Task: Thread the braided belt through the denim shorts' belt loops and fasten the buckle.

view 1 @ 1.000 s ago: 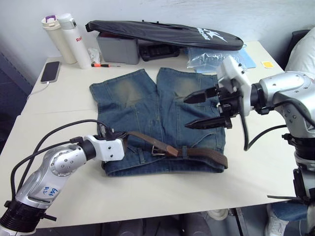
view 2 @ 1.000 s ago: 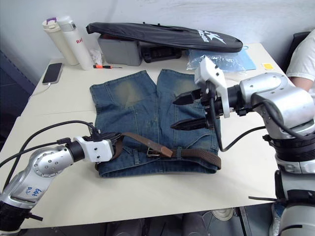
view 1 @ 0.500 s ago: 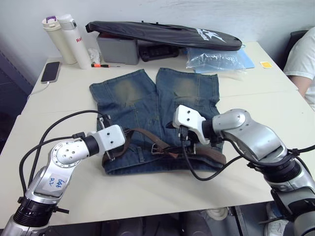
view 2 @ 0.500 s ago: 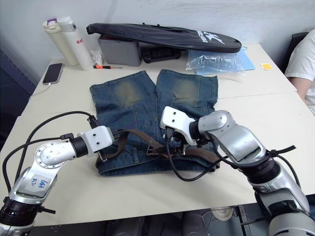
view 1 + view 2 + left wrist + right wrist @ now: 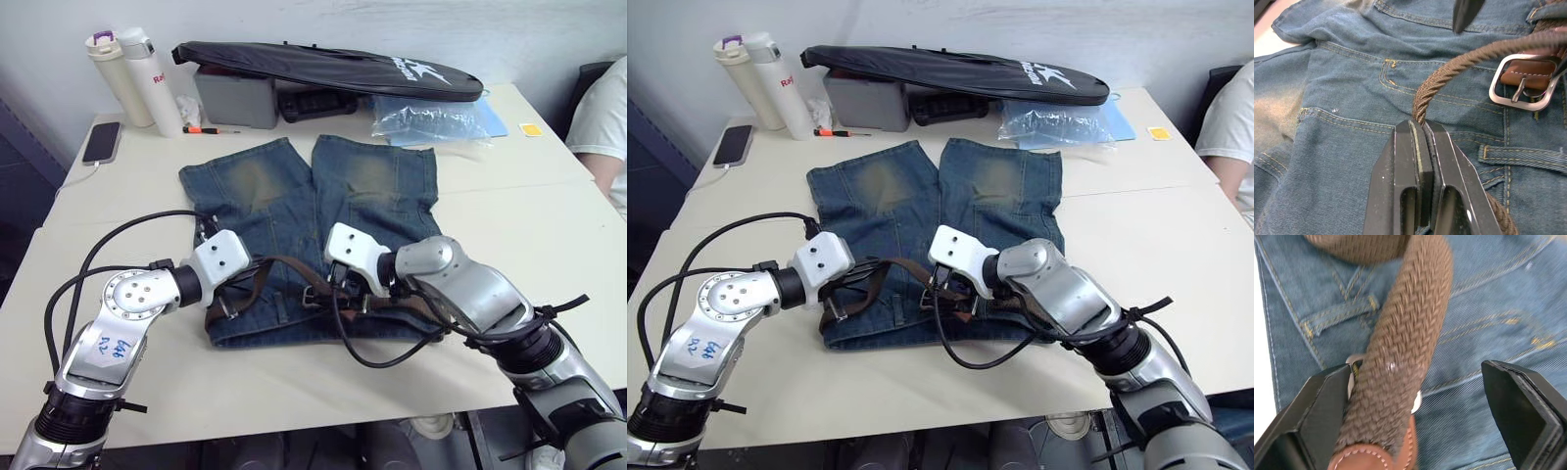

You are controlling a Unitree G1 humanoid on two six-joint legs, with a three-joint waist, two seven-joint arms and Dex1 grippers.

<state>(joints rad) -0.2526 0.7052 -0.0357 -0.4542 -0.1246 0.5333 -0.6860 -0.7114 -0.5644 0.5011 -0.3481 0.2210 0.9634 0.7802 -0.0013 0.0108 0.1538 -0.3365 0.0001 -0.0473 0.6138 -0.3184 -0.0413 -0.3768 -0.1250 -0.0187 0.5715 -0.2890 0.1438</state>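
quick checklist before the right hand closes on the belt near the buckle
1. Left hand shut on the braided belt: ok.
2. Right hand open wide enough for the strap: ok.
3. Strap centred between the right fingers: not ok, it sits against one finger.
4. Buckle in view and uncovered: not ok, the strap passes over it.
5. Belt through the belt loops: cannot tell.
6. Denim shorts lying flat on the table: ok.

I count one denim shorts (image 5: 313, 230), one braided belt (image 5: 392, 302), one buckle (image 5: 1520, 81), two bottles (image 5: 127, 78), one phone (image 5: 100, 142) before me.
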